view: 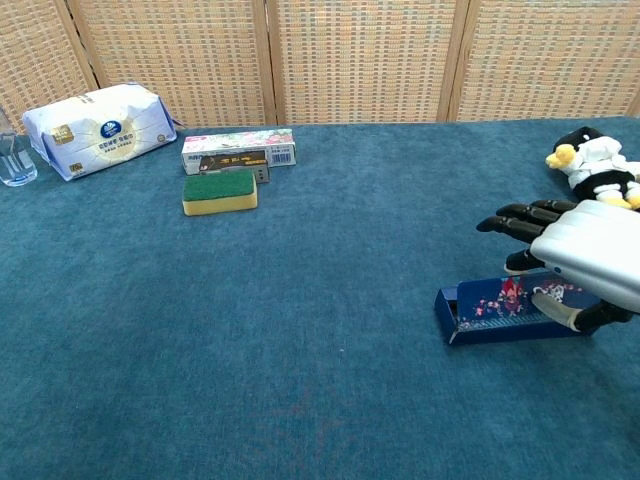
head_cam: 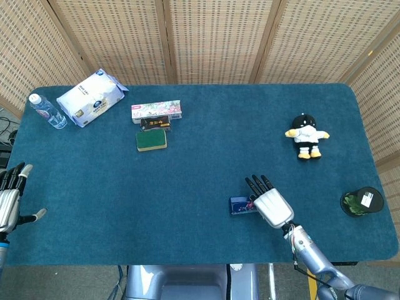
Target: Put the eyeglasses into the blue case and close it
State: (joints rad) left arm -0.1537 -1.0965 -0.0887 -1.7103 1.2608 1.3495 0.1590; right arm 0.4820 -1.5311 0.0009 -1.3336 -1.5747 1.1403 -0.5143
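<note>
The blue case (head_cam: 240, 205) lies near the table's front edge, right of centre. Its flower-patterned lid (view: 505, 297) is tilted down over the tray, leaving a narrow gap. My right hand (head_cam: 270, 203) holds the lid, with fingers (view: 520, 222) stretched over its top and the thumb (view: 590, 318) at the front. The eyeglasses are hidden; I cannot see them inside the case. My left hand (head_cam: 9, 199) hangs off the table's left edge with fingers apart and nothing in it.
At the back left stand a water bottle (head_cam: 47, 110), a tissue pack (head_cam: 92, 97), a patterned box (head_cam: 156, 110), a small dark box (head_cam: 155, 123) and a green sponge (head_cam: 151, 140). A plush toy (head_cam: 305, 137) sits at the right. A black round object (head_cam: 361, 201) lies just inside the right edge.
</note>
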